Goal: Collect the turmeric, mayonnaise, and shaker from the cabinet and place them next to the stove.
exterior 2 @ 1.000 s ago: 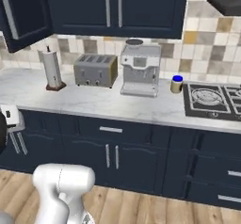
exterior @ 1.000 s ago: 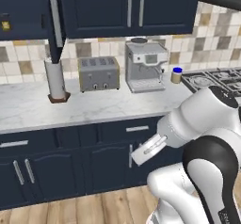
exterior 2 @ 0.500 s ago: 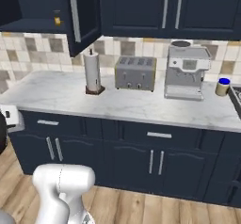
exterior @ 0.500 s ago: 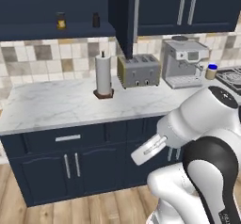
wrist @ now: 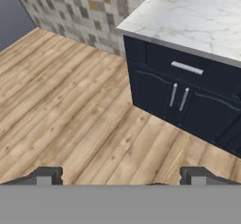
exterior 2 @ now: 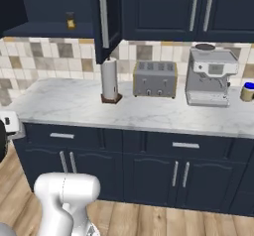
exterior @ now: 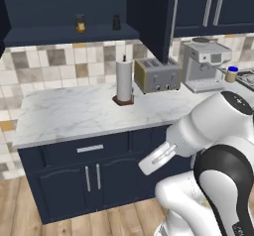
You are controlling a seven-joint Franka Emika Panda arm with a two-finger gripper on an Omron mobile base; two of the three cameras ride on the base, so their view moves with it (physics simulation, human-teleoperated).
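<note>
The navy wall cabinet (exterior: 44, 2) stands open, its door (exterior 2: 111, 17) swung out edge-on with a silver bar handle. On its shelf sit the turmeric (exterior: 80, 23), a small dark-lidded jar with orange contents, and the slim black shaker (exterior: 116, 22). The turmeric (exterior 2: 71, 21) also shows from the right side. The blue-lidded mayonnaise (exterior: 231, 74) stands on the counter right of the coffee machine, and appears again as the mayonnaise (exterior 2: 247, 91). A dark sliver of the stove (exterior: 247, 79) touches the right edge. My gripper (wrist: 121, 176) is open and empty, low over the wooden floor, facing the base drawers.
On the marble counter (exterior: 69, 116) stand a paper towel roll (exterior: 123, 81), a toaster (exterior: 158, 75) and a coffee machine (exterior: 206, 64). Navy base cabinets (wrist: 179, 91) run below. The counter ends at the left, with tiled wall (wrist: 70, 11) beyond.
The whole picture has shifted right as the base drove left along the counter. The open cabinet and its shelf have come into view. The gripper stays open.
</note>
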